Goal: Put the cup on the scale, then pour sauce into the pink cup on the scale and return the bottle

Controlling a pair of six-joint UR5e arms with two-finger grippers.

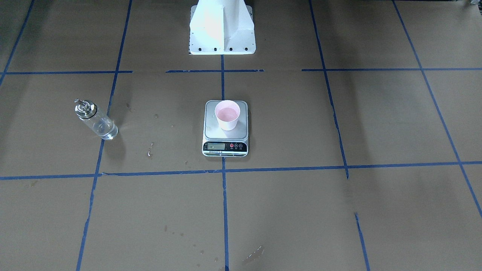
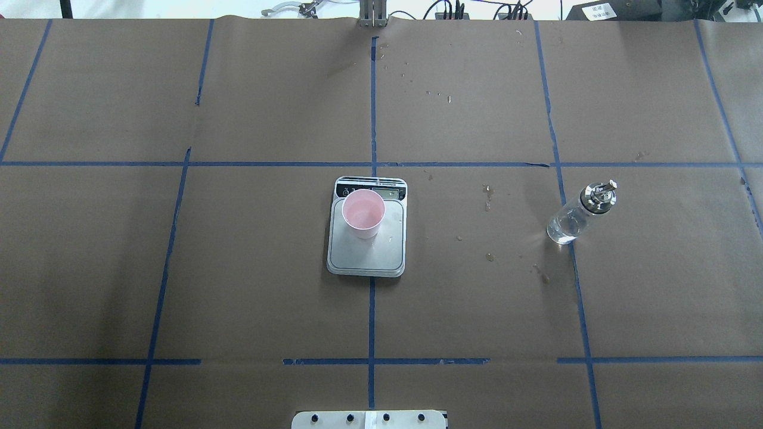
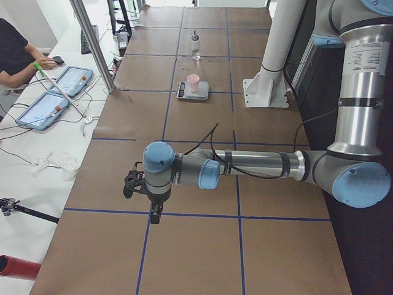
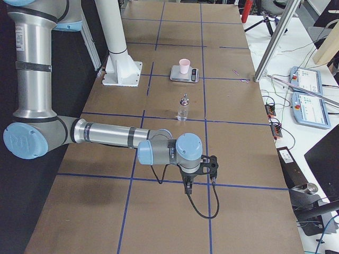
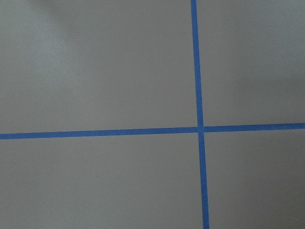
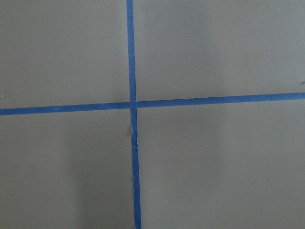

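cup (image 2: 363, 213) upright on scale (image 2: 372, 256), centre of the overhead frame, sitting toward the display (image 2: 387, 192) end, not centred. bottle (image 2: 577, 215) upright at mid right of that frame, well apart from the scale, base on a blue tape line (image 2: 575, 280). cannot tell whether the cup holds sauce, and the display is too small to read. a few wet spots (image 2: 489, 193) on the worktop (image 2: 238, 286) between scale and bottle.

left tool (image 3: 153, 215), lower left of centre in the left side view, hangs fingers-down over bare worktop. right tool (image 4: 188, 188) does likewise, lower centre of the right side view. cannot tell if either is open or closed. both wrist views show only tape crossings.

my read: cup placement is done and the pour looks next, unless it is already made. i would use the right arm, gripping the glass mid-body below the cap (image 2: 598, 196). carry it upright, then tip slowly with the spout (image 2: 609, 186) over the rim. risks are slick glass, nudging the light cup, and drips on the scale.
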